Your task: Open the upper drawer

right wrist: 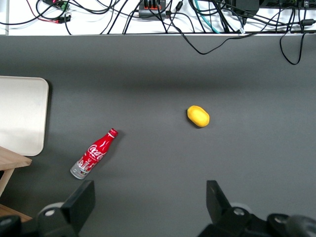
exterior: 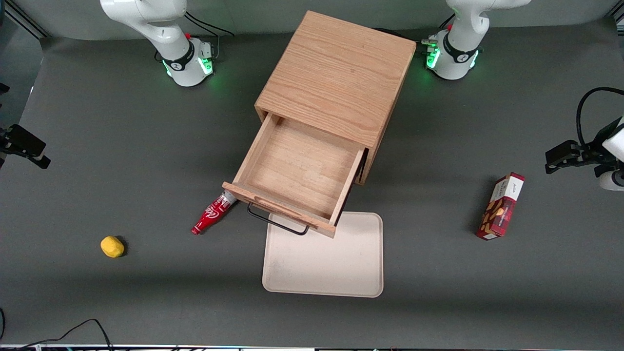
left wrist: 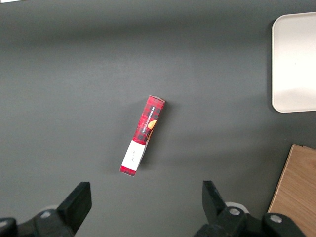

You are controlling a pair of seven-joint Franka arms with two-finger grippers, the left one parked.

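Observation:
The oak cabinet (exterior: 336,73) stands mid-table. Its upper drawer (exterior: 297,170) is pulled far out toward the front camera and is empty inside. Its thin black wire handle (exterior: 278,222) hangs off the drawer front. The lower drawer is hidden beneath it. A corner of the drawer front shows in the right wrist view (right wrist: 12,160). My right gripper (right wrist: 150,202) is open and empty, high above bare mat at the working arm's end of the table, well apart from the drawer. A black part of it shows at the front view's edge (exterior: 24,145).
A red cola bottle (exterior: 213,214) (right wrist: 94,154) lies beside the drawer front. A yellow lemon-like object (exterior: 112,246) (right wrist: 198,116) lies nearer the front camera. A beige tray (exterior: 324,263) (right wrist: 22,113) lies in front of the drawer. A red box (exterior: 501,205) (left wrist: 143,134) lies toward the parked arm's end.

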